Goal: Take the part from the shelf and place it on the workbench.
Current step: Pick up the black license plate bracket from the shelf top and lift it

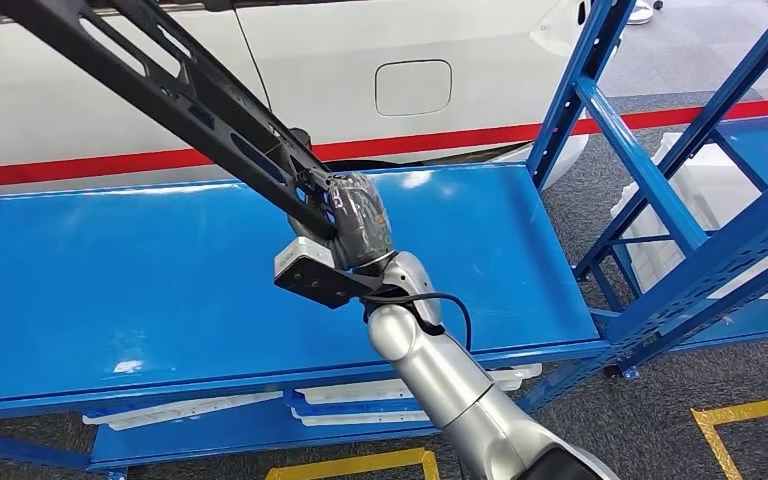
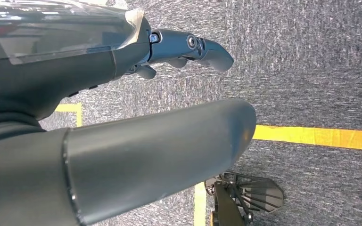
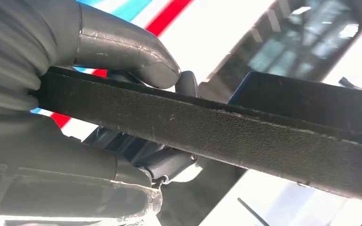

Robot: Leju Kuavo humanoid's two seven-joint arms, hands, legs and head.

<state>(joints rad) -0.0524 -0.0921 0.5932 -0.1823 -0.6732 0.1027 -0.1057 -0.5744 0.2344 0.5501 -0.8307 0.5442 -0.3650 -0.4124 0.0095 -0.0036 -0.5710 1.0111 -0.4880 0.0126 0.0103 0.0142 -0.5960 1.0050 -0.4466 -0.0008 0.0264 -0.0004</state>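
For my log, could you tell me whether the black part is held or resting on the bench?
Held: the right hand grips the long black part above the blue workbench.

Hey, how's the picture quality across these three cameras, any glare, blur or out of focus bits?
Head view: sharp, with soft white glare patches on the blue workbench and a faint shadow under the long black part held by the right hand. Left wrist view: the left hand up close is smooth and slightly soft, the carpet behind crisp. Right wrist view: the part's grain is sharp, the background blurred and overexposed.
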